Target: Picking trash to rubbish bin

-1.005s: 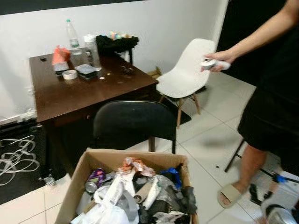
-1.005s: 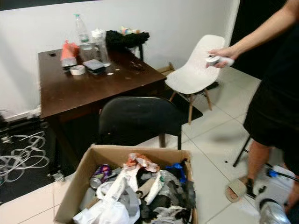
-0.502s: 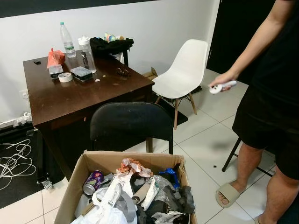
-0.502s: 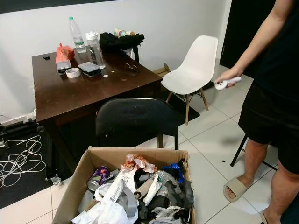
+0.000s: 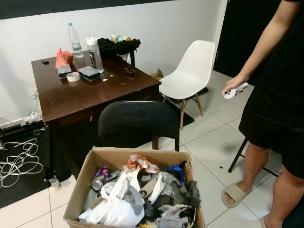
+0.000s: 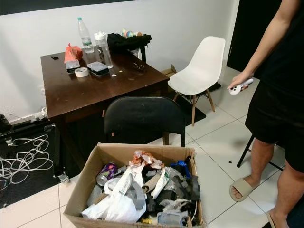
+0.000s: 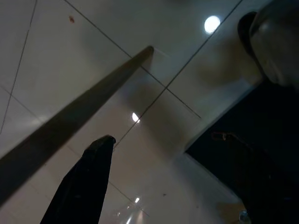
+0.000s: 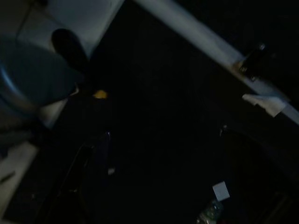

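Note:
A cardboard box (image 5: 90, 164) stands on a black chair's seat right in front of me, heaped with trash. In it lie a purple can (image 5: 100, 177), a white plastic bag (image 5: 114, 211), crumpled wrappers (image 5: 138, 164) and dark scraps (image 5: 183, 194). My left gripper (image 7: 166, 136) hangs over pale floor tiles; it is open with nothing between its fingers (image 7: 86, 179). The right wrist view is very dark; my right arm is moving over a dark patch of floor.
The black chair (image 5: 135, 123) stands under the box, at a dark wooden table (image 5: 85, 95) with a bottle (image 5: 72, 34), jug (image 5: 93, 47), tape roll (image 5: 72, 76) and orange bag (image 5: 62, 57). A white chair (image 5: 192, 71) is further right. A person (image 5: 280, 95) holding a white controller (image 5: 233, 91) stands at right. Cables (image 5: 19, 159) lie at left.
The person's hand with the controller has come down from chest height to hip height. The camera has shifted and steadied; the box now sits slightly higher in view.

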You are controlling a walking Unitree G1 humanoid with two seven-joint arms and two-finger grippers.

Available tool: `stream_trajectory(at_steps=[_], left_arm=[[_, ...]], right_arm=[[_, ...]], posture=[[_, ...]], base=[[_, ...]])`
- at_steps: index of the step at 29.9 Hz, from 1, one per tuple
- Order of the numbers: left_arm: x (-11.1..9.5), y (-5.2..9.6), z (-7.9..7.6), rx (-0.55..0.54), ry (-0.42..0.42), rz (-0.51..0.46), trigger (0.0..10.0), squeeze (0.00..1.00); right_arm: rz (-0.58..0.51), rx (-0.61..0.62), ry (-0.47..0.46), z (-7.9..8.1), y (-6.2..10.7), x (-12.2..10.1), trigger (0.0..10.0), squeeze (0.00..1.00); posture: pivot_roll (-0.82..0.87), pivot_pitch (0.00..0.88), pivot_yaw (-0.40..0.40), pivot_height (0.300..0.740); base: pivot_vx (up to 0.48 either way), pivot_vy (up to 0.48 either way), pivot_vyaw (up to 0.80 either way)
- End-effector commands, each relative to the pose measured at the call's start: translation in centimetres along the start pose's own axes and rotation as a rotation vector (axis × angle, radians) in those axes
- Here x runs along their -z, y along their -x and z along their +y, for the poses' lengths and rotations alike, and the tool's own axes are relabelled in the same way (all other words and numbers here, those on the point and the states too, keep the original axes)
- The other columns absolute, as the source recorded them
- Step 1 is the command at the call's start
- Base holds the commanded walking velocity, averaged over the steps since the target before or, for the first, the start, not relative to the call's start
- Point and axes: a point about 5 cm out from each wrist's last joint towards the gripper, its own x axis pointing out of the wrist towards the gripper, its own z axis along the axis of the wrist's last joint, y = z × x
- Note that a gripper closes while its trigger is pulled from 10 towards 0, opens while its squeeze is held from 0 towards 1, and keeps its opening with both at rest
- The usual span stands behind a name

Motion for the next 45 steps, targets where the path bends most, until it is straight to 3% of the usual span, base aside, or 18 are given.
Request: stream_trajectory(at_steps=[1, 5, 14, 19, 24, 27, 30, 34, 35, 38, 39, 41, 44, 45], left_arm=[[0.6, 0.1, -0.1, 0.014, 0.01, 0.009, 10.0, 0.0], [0.0, 0.0, 0.1, 0.019, 0.015, -0.022, 10.0, 0.0], [-2.7, 0.0, 2.3, -0.006, 0.056, -0.114, 10.0, 0.0], [-3.3, 0.0, 2.4, 0.002, 0.054, -0.134, 10.0, 0.0], [-5.4, 0.1, 2.3, 0.041, 0.076, -0.221, 10.0, 0.0], [-6.9, 0.2, 2.0, 0.097, 0.083, -0.286, 10.0, 0.0], [-10.3, 1.0, 1.0, 0.295, 0.078, -0.449, 10.0, 0.0], [-12.1, 1.6, 0.5, 0.418, 0.088, -0.545, 10.0, 0.0], [-15.8, 3.6, 0.2, 0.699, 0.153, -0.751, 10.0, 0.0], [-17.0, 4.5, 0.2, 0.797, 0.165, -0.826, 10.0, 0.0], [-20.4, 7.4, 1.0, 0.986, 0.202, -1.031, 10.0, 0.0], [-22.5, 9.7, 1.8, 1.074, 0.218, -1.173, 10.0, 0.0], [-23.4, 10.5, 2.3, 1.078, 0.238, -1.229, 10.0, 0.0], [-25.6, 13.0, 3.7, 1.11, 0.29, -1.383, 10.0, 0.0]], right_arm=[[0.004, -0.013, 0.026, 0.2, 0.0, -0.1, 10.0, 0.0], [0.004, -0.02, 0.041, 0.4, 0.0, 0.0, 10.0, 0.0], [0.004, -0.033, 0.067, 0.7, 0.0, -0.3, 10.0, 0.0], [0.012, -0.036, 0.07, 0.8, 0.0, -0.1, 10.0, 0.0], [0.028, -0.041, 0.073, 0.8, 0.0, 0.5, 10.0, 0.0], [0.034, -0.042, 0.078, 0.8, 0.1, 0.6, 10.0, 0.0], [0.041, -0.044, 0.086, 0.7, 0.1, 0.7, 10.0, 0.0], [0.041, -0.045, 0.089, 0.7, 0.1, 0.6, 10.0, 0.0], [0.04, -0.046, 0.095, 0.7, 0.0, 0.5, 10.0, 0.0], [0.039, -0.047, 0.097, 0.6, 0.0, 0.4, 10.0, 0.0], [0.039, -0.049, 0.102, 0.7, 0.0, 0.3, 10.0, 0.0], [0.039, -0.051, 0.105, 0.7, 0.0, 0.3, 10.0, 0.0], [0.039, -0.053, 0.107, 0.7, 0.0, 0.2, 10.0, 0.0], [0.038, -0.065, 0.115, 0.8, 0.0, 0.2, 10.0, 0.0]], posture=[[-0.15, 0.09, 0.072, 0.74], [-0.15, 0.09, 0.069, 0.74], [-0.13, 0.083, 0.067, 0.74], [-0.13, 0.081, 0.071, 0.74], [-0.13, 0.08, 0.071, 0.74], [-0.13, 0.082, 0.068, 0.74], [-0.13, 0.082, 0.068, 0.74], [-0.13, 0.082, 0.066, 0.74], [-0.13, 0.082, 0.063, 0.74], [-0.12, 0.084, 0.062, 0.74], [-0.12, 0.083, 0.061, 0.74], [-0.12, 0.079, 0.057, 0.74], [-0.12, 0.079, 0.057, 0.74], [-0.13, 0.074, 0.055, 0.74]], base=[[-0.319, 0.0, 0.0], [-0.291, 0.0, 0.0], [-0.374, 0.0, 0.0], [-0.388, 0.0, 0.0], [-0.38, 0.0, 0.0], [-0.385, 0.0, 0.0], [-0.326, 0.0, 0.0], [-0.075, 0.0, 0.0], [0.0, 0.0, 0.0], [0.0, 0.0, 0.0], [0.0, 0.0, 0.0], [0.0, 0.0, 0.0], [0.0, 0.0, 0.0], [0.0, 0.0, 0.0]])
